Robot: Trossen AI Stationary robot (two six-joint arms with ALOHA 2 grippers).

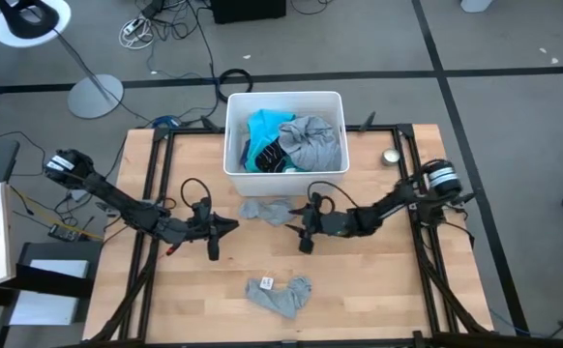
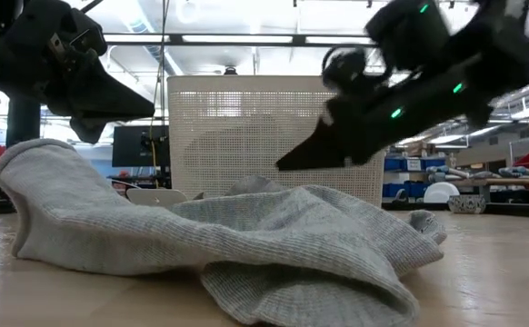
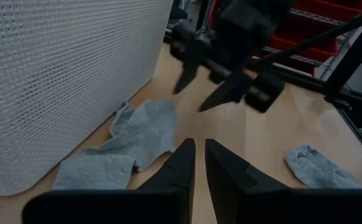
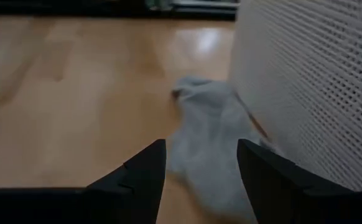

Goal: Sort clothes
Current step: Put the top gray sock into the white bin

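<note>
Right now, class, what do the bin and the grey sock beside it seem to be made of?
The bin looks like white rigid plastic with a matt finish: its walls are punched with rows of small holes. The grey sock looks like soft knitted fabric, probably cotton: it lies crumpled and folded flat on the table.

Left arm extended from the left edge toward the centre, held low; its dark two-finger tool (image 1: 231,227) had fingers nearly together. Right arm reached in from the right edge, its dark two-finger tool (image 1: 291,218) spread apart, facing the left one.
</note>
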